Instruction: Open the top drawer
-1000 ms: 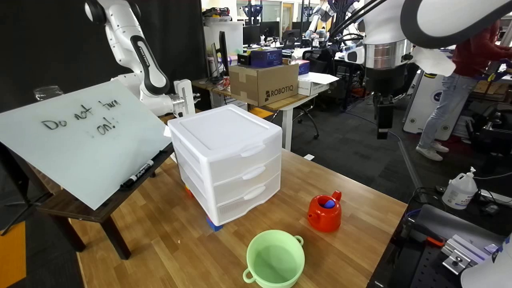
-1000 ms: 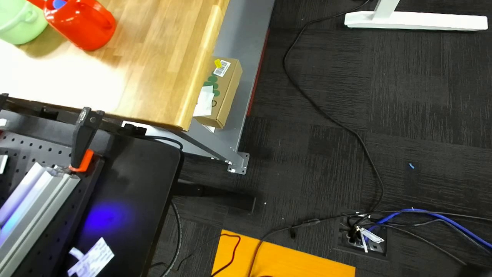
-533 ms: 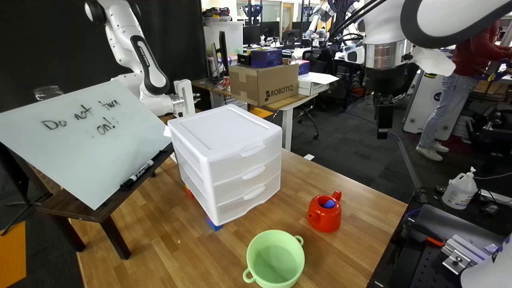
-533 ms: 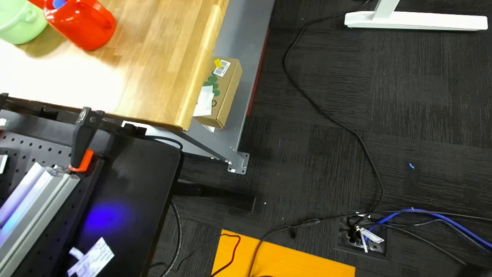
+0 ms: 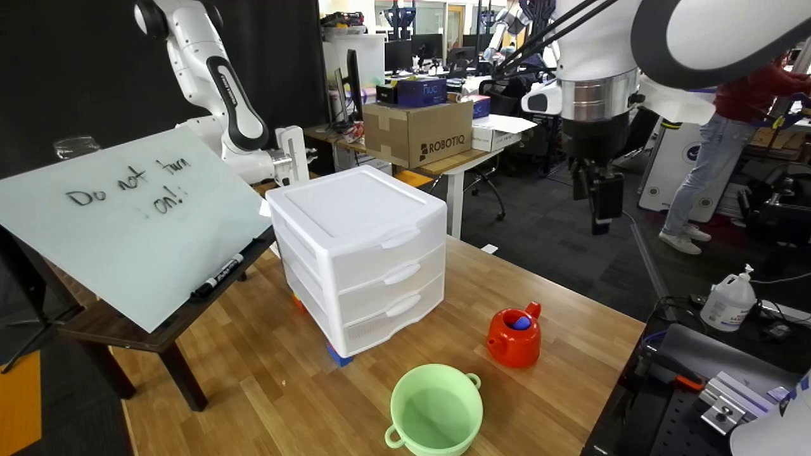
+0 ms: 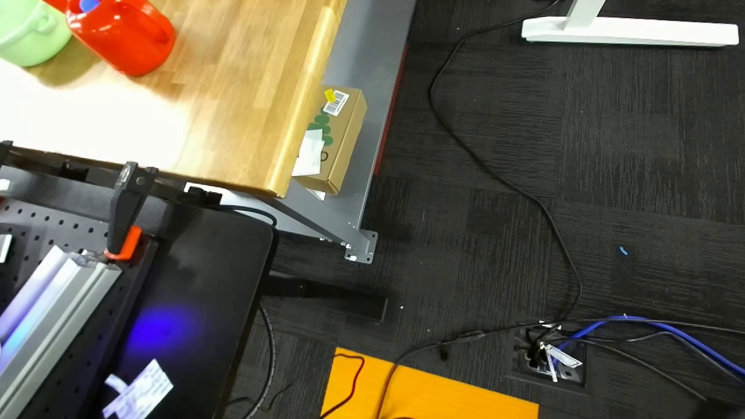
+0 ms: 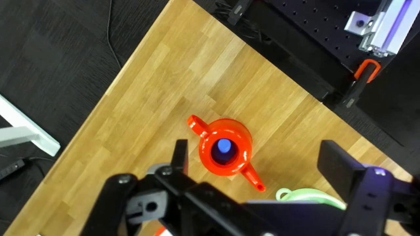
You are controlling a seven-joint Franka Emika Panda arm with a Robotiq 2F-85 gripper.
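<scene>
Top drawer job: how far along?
Done: nothing visible; the top drawer looks shut, its front flush with the unit.
In hand: nothing held; the gripper is open in the wrist view, and an exterior view shows it in mid-air, apart from the unit.
Left: the whole opening; likely reach the handle, catch it and pull.

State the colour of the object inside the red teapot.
The object is blue, clearest in the wrist view.
</scene>
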